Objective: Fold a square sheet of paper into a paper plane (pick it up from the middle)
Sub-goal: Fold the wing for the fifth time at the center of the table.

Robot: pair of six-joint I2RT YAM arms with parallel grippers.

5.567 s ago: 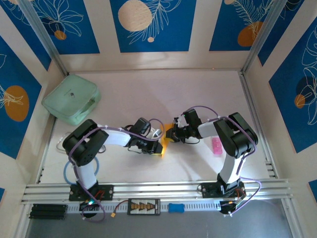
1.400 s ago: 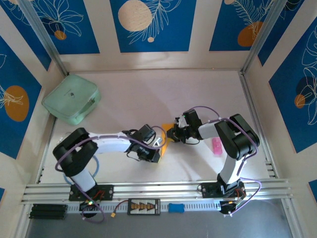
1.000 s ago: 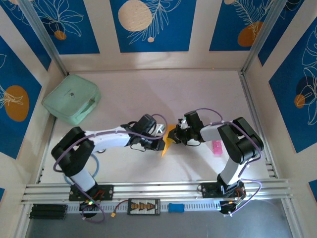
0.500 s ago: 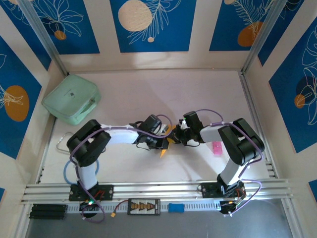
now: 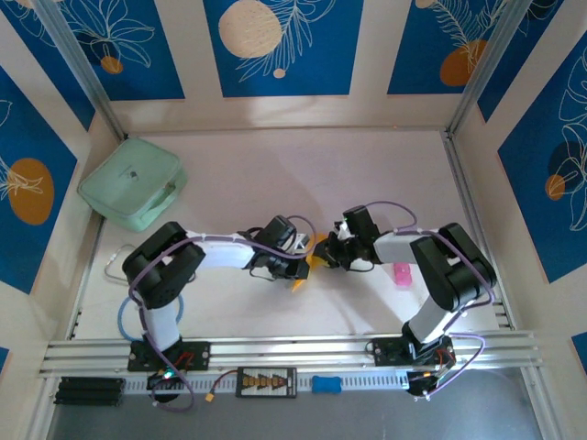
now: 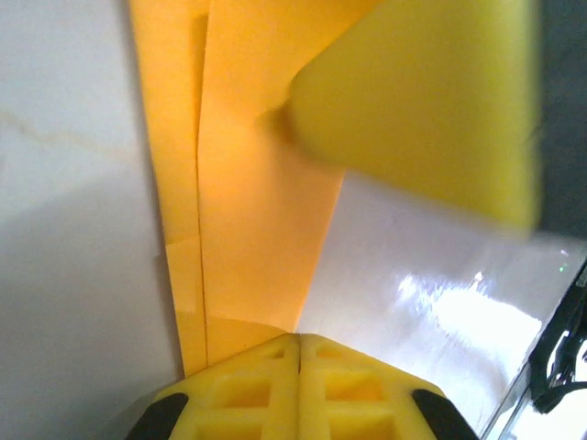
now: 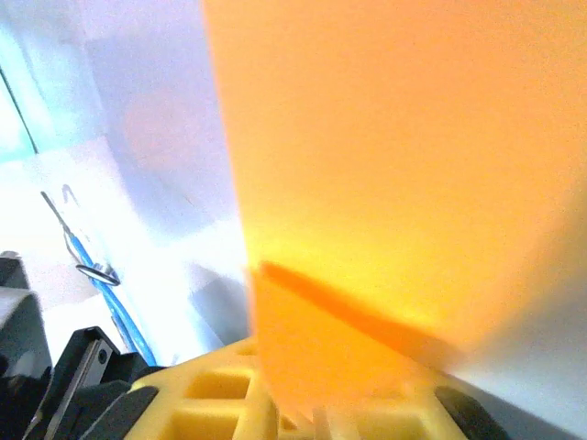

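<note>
top view: both arms reach in to the middle of the tabletop [image 5: 275, 174], wrists almost nose to nose. left claw [image 5: 297, 269] and right claw [image 5: 327, 257] sit just beside each other with the orange paper [image 5: 303, 279] between them. paper is a narrow folded strip near the centre of the tabletop, its pointed end aimed toward the near edge. mint-green case [image 5: 131, 188] at far left, well apart from the paper. small pink object [image 5: 401, 273] lies beside the right forearm, untouched.

left wrist view: left claw [image 6: 298, 346] clenched, its two yellow fingers pressed together with no gap. orange paper [image 6: 248, 183] seen flat-on over the pale tabletop [image 6: 73, 238], two overlapping layers with a long crease running up the strip. its near end meets the fingertips; cannot tell if they pinch it or just press on it. blurred yellow block [image 6: 422, 101] sits over the paper's upper right part.

right wrist view: orange paper [image 7: 394, 156] very close to the lens and blurry, a darker fold dropping down to the right claw [image 7: 307, 414]. paper covers the spot where the yellow fingers meet, so cannot tell if this claw is released or grasping the paper. thin blue cable [image 7: 124, 325] low on the left.
</note>
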